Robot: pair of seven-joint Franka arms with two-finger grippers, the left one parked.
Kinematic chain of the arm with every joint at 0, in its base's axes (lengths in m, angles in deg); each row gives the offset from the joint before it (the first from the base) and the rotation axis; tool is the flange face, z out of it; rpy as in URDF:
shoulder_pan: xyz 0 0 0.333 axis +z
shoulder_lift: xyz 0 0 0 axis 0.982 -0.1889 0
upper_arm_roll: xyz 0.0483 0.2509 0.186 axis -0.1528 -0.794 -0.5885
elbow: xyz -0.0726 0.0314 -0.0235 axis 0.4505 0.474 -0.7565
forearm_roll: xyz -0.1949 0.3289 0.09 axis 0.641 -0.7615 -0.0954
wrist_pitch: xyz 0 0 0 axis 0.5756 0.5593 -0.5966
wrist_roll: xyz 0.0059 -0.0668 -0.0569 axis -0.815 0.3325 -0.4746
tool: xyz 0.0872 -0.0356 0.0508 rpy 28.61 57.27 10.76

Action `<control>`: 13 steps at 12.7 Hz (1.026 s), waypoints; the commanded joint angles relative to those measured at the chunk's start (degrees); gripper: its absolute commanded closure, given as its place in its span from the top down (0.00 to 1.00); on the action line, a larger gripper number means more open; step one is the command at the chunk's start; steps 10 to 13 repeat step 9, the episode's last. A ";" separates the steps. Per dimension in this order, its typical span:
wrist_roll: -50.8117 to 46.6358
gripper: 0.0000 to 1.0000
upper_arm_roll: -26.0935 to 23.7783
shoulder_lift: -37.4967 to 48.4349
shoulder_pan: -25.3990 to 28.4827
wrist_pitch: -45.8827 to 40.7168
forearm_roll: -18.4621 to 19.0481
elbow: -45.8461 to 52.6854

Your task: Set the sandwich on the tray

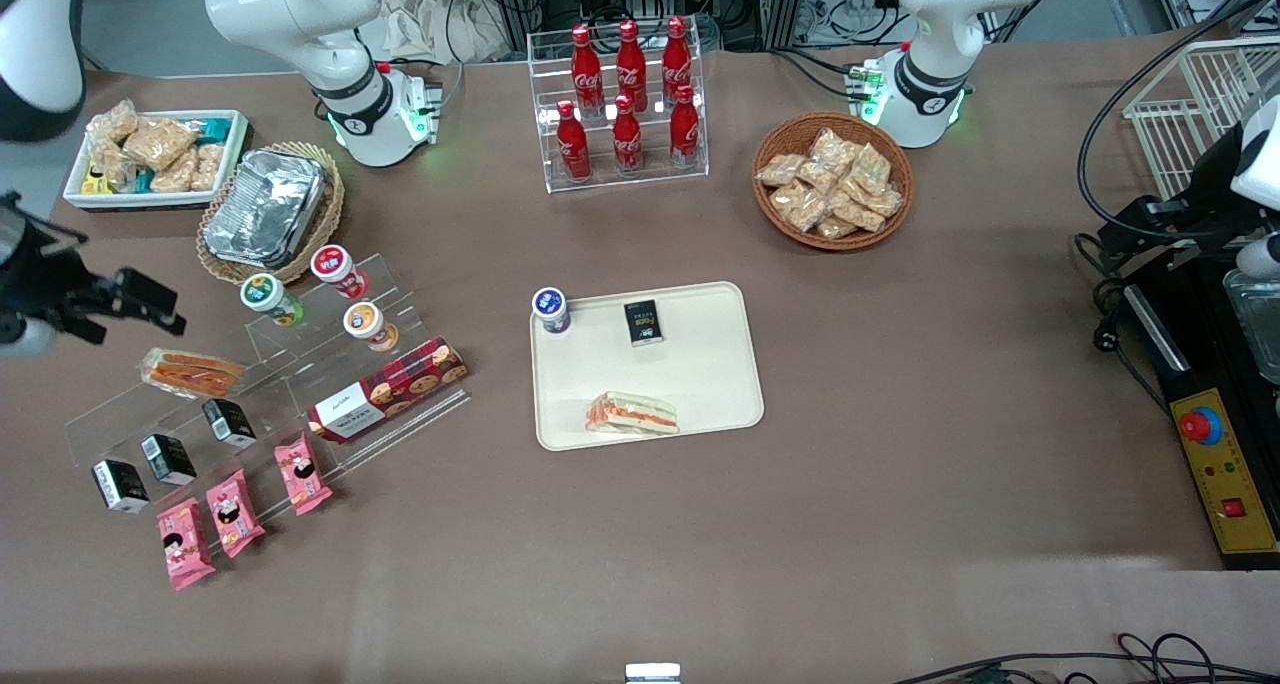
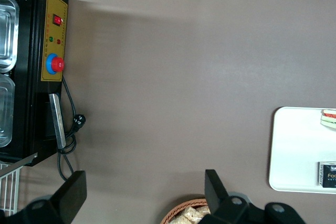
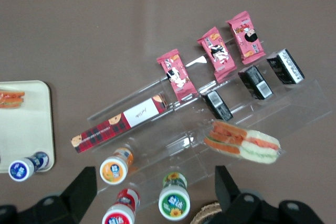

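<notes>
The sandwich (image 1: pixel 632 413) lies flat on the tray (image 1: pixel 700 364), at the tray's edge nearest the front camera, with orange-red and pale green filling showing through its clear wrap. On the same tray stand a small blue-lidded cup (image 1: pixel 550 309) at one corner and a black packet (image 1: pixel 645 322) near it, both farther from the camera than the sandwich.

The gripper (image 1: pixel 150 304) hangs in the air well apart from the tray, toward the working arm's end of the table, above the clear stepped rack (image 1: pixel 270 384). Its 2 fingers (image 3: pixel 84 190) are spread wide and hold nothing.

Just below the gripper, on the rack, lies a 2nd sandwich (image 1: pixel 192 371), alike in wrap and filling. The rack also carries 3 lidded cups (image 1: pixel 345 272), a red biscuit box (image 1: pixel 388 390), 3 black packets (image 1: pixel 168 458) and 3 pink packets (image 1: pixel 302 474).

In the wrist view only a slice of the placed sandwich shows at the tray's edge.
</notes>
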 commanded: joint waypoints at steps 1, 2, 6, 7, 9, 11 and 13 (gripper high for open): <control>-0.88 1.00 -10.50 6.41 -10.03 0.11 1.31 -6.89; -1.06 1.00 -10.88 6.33 -10.32 0.37 1.23 -7.16; -1.94 1.00 -10.88 0.54 -10.76 3.45 0.52 -4.36; -2.46 1.00 -10.80 0.01 -11.03 3.45 0.17 -4.18; -3.35 1.00 -10.71 -0.70 -11.21 3.45 -0.62 -4.09; -3.35 1.00 -10.71 -0.70 -11.21 3.45 -0.62 -4.09; -3.35 1.00 -10.71 -0.70 -11.21 3.45 -0.62 -4.09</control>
